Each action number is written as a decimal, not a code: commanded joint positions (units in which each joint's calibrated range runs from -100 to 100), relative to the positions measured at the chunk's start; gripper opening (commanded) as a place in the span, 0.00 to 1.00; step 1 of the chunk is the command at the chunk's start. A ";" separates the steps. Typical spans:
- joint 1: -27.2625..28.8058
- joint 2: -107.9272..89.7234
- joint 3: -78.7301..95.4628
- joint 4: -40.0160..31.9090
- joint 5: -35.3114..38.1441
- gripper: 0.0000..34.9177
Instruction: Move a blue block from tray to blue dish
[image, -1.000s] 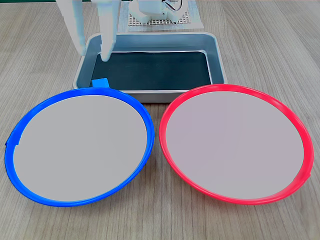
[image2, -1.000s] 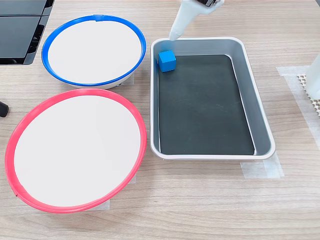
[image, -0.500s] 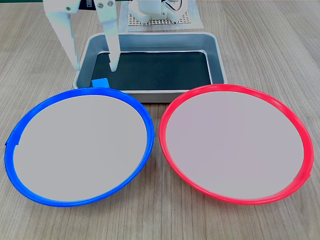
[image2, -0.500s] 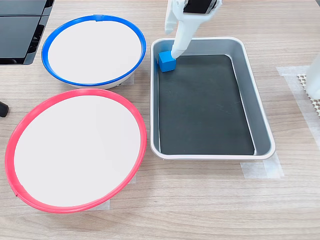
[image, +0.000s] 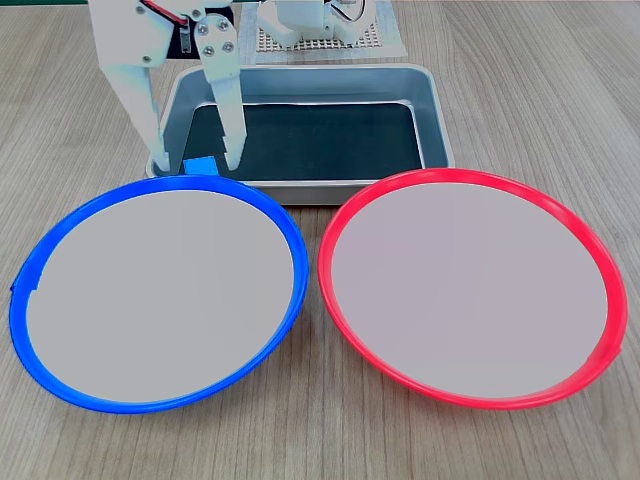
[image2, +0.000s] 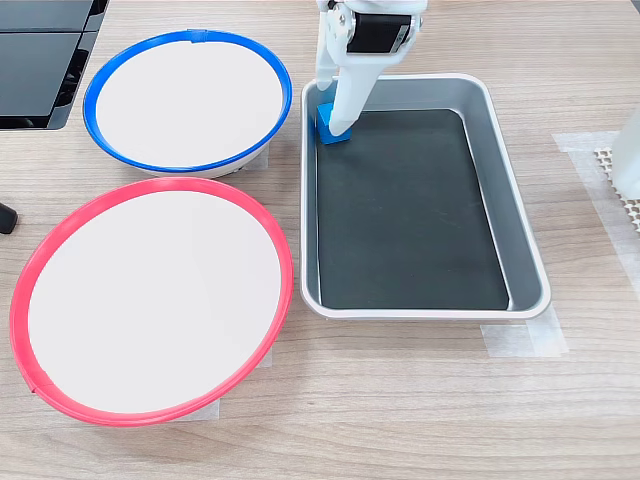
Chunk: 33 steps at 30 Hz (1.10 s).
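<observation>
The blue block (image: 200, 166) sits in the tray (image: 436, 110) at the corner nearest the blue dish (image: 160, 290). In the first exterior view my gripper (image: 197, 163) is open and lowered over it, one white finger on each side, and the left fingertip is at the tray's left wall. In the second exterior view a finger covers the upper right part of the blue block (image2: 327, 138), so only its left and lower parts show. I cannot tell whether the fingers touch the block. The blue dish (image2: 185, 100) holds nothing. The tray (image2: 522, 235) holds nothing else.
A red-rimmed plate (image: 470, 285) lies beside the blue dish, close to the tray's long side, and the red-rimmed plate (image2: 150, 300) is bare. The arm's base stands on a white mesh (image: 320, 38) behind the tray. A dark flat object (image2: 40, 50) lies past the blue dish.
The gripper has come down and towards the tray's corner. Its open fingers, which were above and behind the block, now stand on either side of it. The block has not moved.
</observation>
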 joint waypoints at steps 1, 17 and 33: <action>-1.51 0.04 -2.42 -0.24 -1.12 0.54; -2.45 2.00 -1.69 0.50 -0.83 0.55; -2.26 1.83 1.22 1.16 -0.44 0.54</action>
